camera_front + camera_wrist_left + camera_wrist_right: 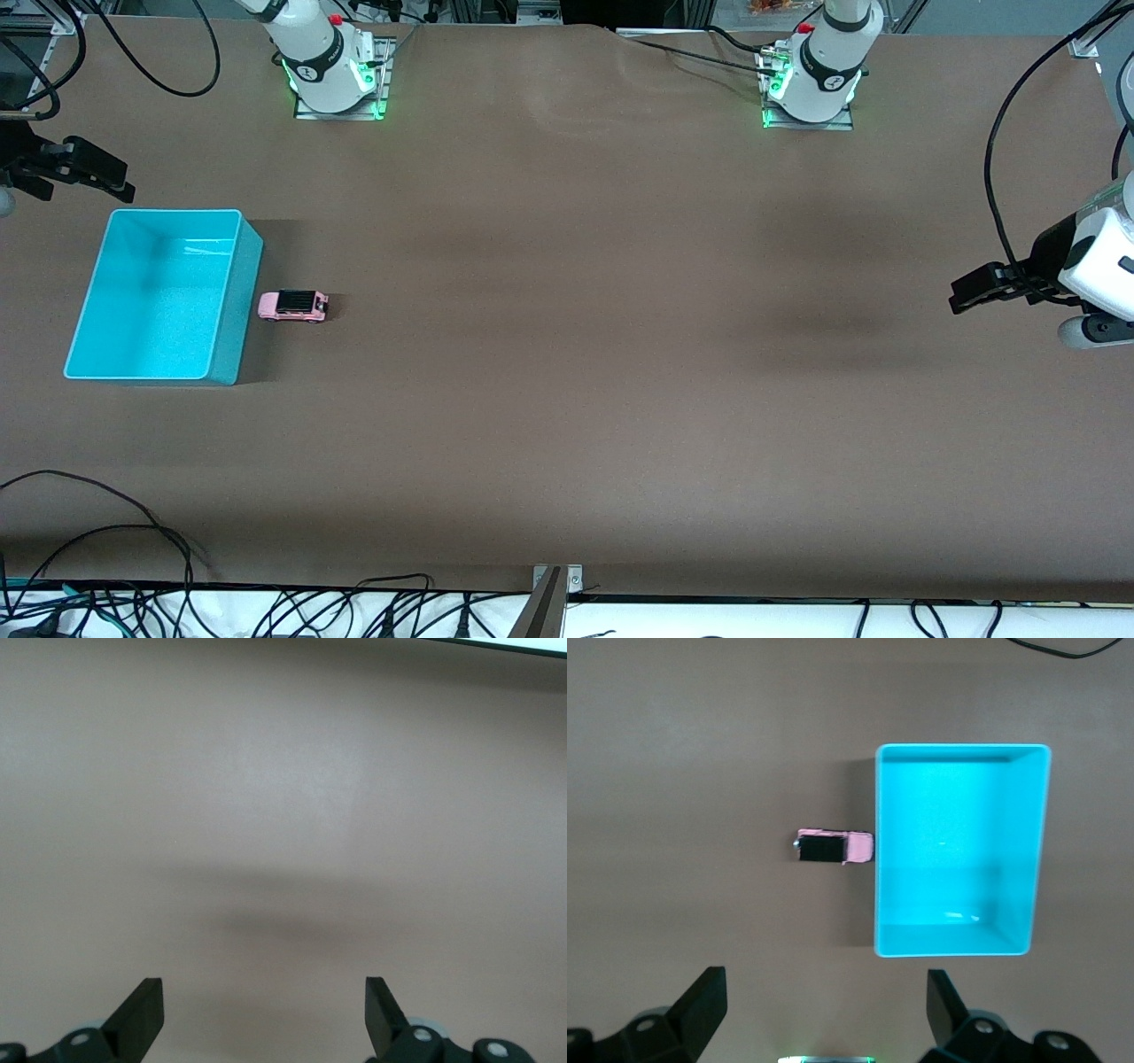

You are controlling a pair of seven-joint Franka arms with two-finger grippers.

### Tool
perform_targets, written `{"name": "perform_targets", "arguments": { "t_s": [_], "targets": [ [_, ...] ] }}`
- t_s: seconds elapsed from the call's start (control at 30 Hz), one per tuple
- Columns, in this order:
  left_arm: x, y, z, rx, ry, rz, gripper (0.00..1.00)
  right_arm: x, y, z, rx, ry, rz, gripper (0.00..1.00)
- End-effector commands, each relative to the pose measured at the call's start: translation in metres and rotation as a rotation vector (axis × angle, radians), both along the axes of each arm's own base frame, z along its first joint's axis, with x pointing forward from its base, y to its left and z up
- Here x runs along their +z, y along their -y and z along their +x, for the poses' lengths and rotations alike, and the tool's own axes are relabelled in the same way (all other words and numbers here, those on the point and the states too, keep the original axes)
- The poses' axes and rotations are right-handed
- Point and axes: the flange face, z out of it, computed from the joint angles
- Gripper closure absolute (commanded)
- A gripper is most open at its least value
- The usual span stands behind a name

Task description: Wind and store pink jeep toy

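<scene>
The pink jeep toy (293,306) stands on its wheels on the brown table, close beside the turquoise bin (159,301), on the bin's side toward the left arm's end. The bin holds nothing. My right gripper (120,180) hangs open in the air near the bin's corner nearest the robots' bases. In the right wrist view the jeep (833,848) and bin (957,859) lie well below the open right gripper (826,983). My left gripper (959,297) waits open over the left arm's end of the table. The left wrist view shows that gripper (264,992) over bare table.
The two robot bases (337,71) (811,84) stand at the table's edge farthest from the front camera. Loose black cables (106,532) lie along the table's edge nearest that camera. The brown table top (567,354) stretches wide between the jeep and the left gripper.
</scene>
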Motion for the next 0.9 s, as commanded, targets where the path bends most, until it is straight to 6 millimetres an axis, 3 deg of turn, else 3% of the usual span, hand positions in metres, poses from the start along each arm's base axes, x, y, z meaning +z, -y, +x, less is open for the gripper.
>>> {"name": "perform_targets", "arguments": {
  "t_s": [0.0, 0.2, 0.47, 0.53, 0.77, 0.87],
  "targets": [
    [0.013, -0.002, -0.007, -0.023, -0.018, -0.026, 0.00, 0.009, -0.001, -0.002, -0.001, 0.003, 0.008, 0.00],
    [0.016, -0.002, -0.009, -0.020, -0.013, -0.024, 0.00, 0.008, -0.001, -0.002, -0.002, 0.001, 0.008, 0.00],
    [0.019, 0.008, -0.032, -0.032, -0.028, -0.007, 0.00, 0.006, -0.001, -0.002, -0.012, -0.006, 0.009, 0.00],
    [0.019, 0.016, -0.038, -0.042, -0.030, -0.002, 0.00, 0.001, -0.001, -0.001, -0.047, -0.019, 0.005, 0.00],
    [0.021, 0.007, -0.054, -0.004, -0.042, -0.062, 0.00, -0.026, -0.010, 0.006, -0.253, -0.072, -0.020, 0.00],
    [0.019, 0.012, -0.062, -0.011, -0.049, -0.059, 0.00, -0.040, -0.015, 0.010, -0.350, -0.090, -0.036, 0.00]
  ]
}}
